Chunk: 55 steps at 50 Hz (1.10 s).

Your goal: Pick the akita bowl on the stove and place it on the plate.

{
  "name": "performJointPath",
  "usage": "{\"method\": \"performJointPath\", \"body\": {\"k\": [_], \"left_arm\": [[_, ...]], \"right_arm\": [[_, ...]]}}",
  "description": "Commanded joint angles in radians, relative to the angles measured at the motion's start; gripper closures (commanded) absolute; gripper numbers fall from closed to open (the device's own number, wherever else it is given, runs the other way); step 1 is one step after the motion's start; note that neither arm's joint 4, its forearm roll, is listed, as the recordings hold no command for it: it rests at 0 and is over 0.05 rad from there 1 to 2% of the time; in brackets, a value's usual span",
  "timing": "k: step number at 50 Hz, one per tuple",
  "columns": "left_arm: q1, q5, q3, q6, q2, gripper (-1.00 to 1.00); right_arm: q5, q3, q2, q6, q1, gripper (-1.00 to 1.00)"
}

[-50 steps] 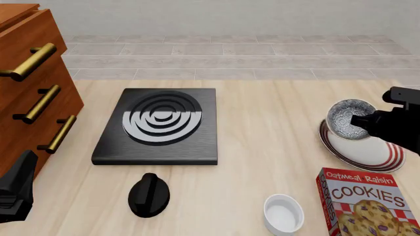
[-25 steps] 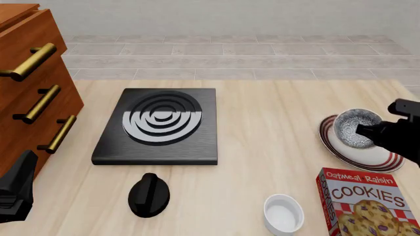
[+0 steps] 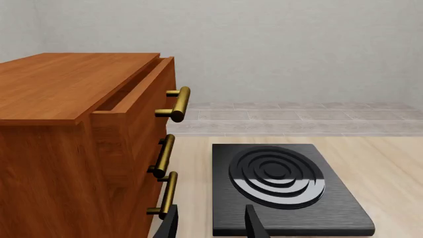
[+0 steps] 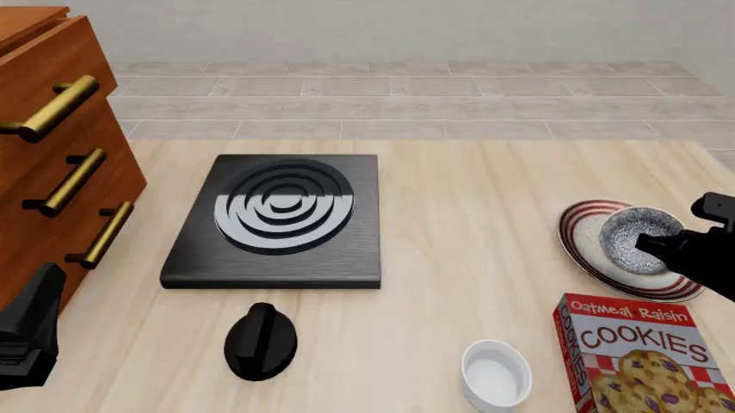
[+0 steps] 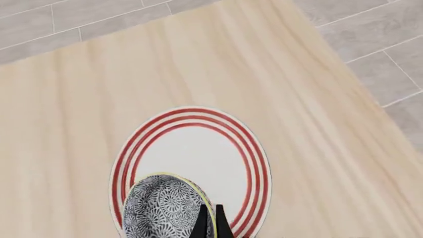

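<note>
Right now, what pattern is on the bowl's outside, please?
Black-and-white lacy pattern on the bowl, clearest in the right wrist view.

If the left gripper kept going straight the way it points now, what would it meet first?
Most likely the stove: in the left wrist view it lies directly ahead of the left gripper, whose jaws stand apart. Depth is unclear, so the gripper might pass above the slab's near edge.

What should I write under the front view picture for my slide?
Right gripper holds the akita bowl over the red-striped plate; the stove sits bare.
</note>
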Motion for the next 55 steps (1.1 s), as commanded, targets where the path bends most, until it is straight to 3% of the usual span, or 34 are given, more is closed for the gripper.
{"method": "performJointPath", "body": {"k": [1, 55], "left_arm": [[0.0, 0.0, 0.0, 0.0, 0.0, -1.0], [0.0, 0.0, 0.0, 0.0, 0.0, -1.0]], "right_arm": [[-0.035, 0.0, 0.033, -0.005, -0.026, 1.0], [-0.142, -0.052, 0.227, 0.014, -0.046, 1.0]]}}
